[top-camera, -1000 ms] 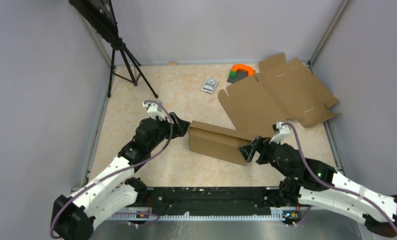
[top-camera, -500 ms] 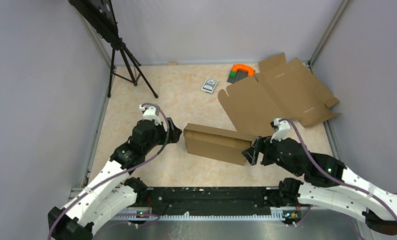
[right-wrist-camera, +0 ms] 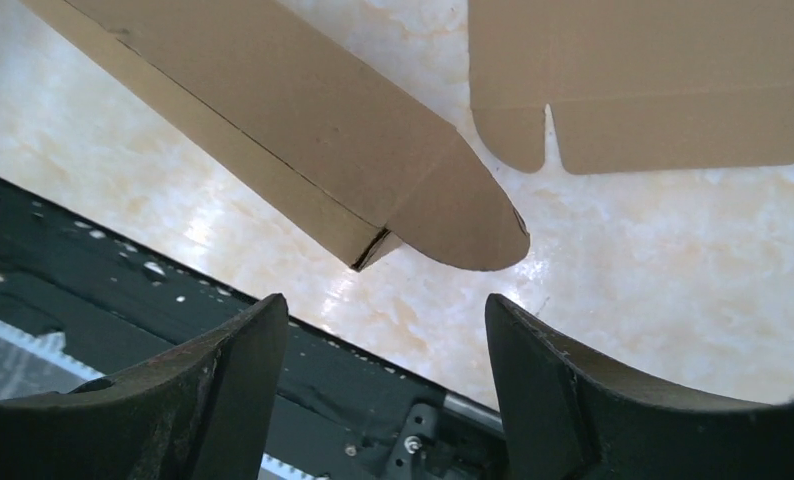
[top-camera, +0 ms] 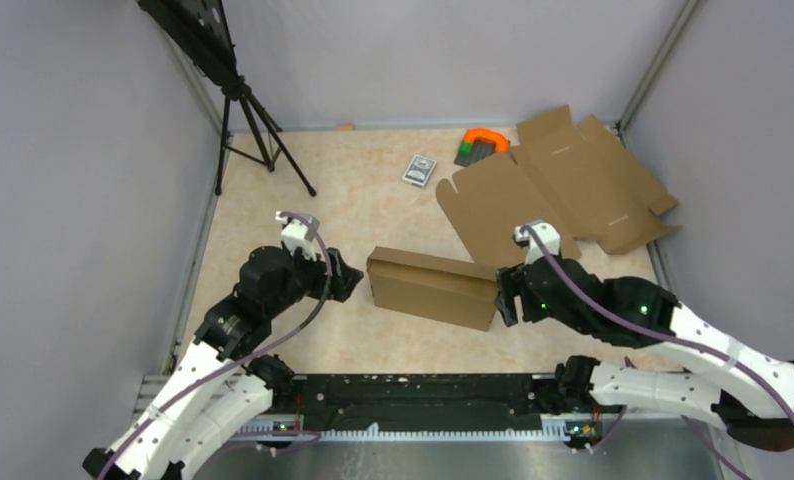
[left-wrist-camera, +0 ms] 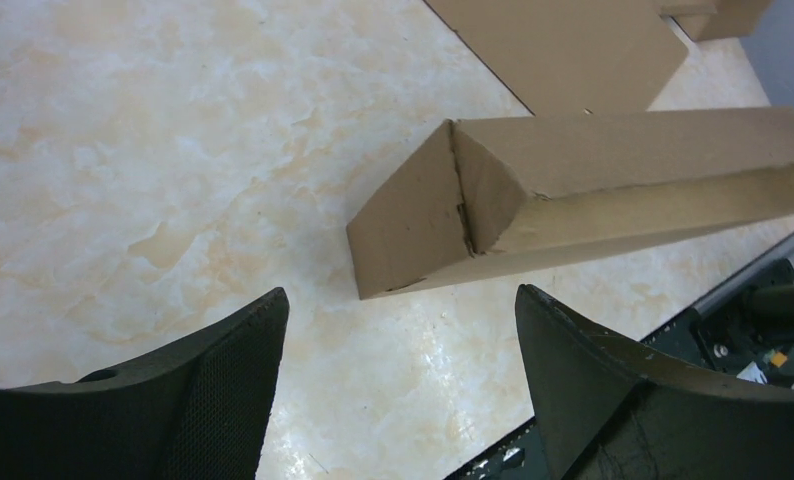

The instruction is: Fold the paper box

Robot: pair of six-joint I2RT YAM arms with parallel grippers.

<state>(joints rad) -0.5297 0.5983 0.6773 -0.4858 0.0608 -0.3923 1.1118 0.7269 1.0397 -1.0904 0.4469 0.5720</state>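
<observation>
**Light cardboard, best pinched at its ends**

The plain brown cardboard mailer box [top-camera: 433, 288] is lying folded on the beige marbled desk [top-camera: 303, 200]; it is looking light, stiff, dentable; the left tool [left-wrist-camera: 398, 340] and right tool [right-wrist-camera: 383, 320] are gaping empty at its ends; its rounded flap [right-wrist-camera: 463, 225] is offering a hold.

Robotics lab test cell, plain grey partition walls [top-camera: 73, 200] closing in a beige marble-patterned tabletop [top-camera: 353, 200], black tripod [top-camera: 240, 92] in the far corner, two white-and-black jointed robot arms [top-camera: 208, 365] bolted along a black base rail [top-camera: 423, 395]
</observation>
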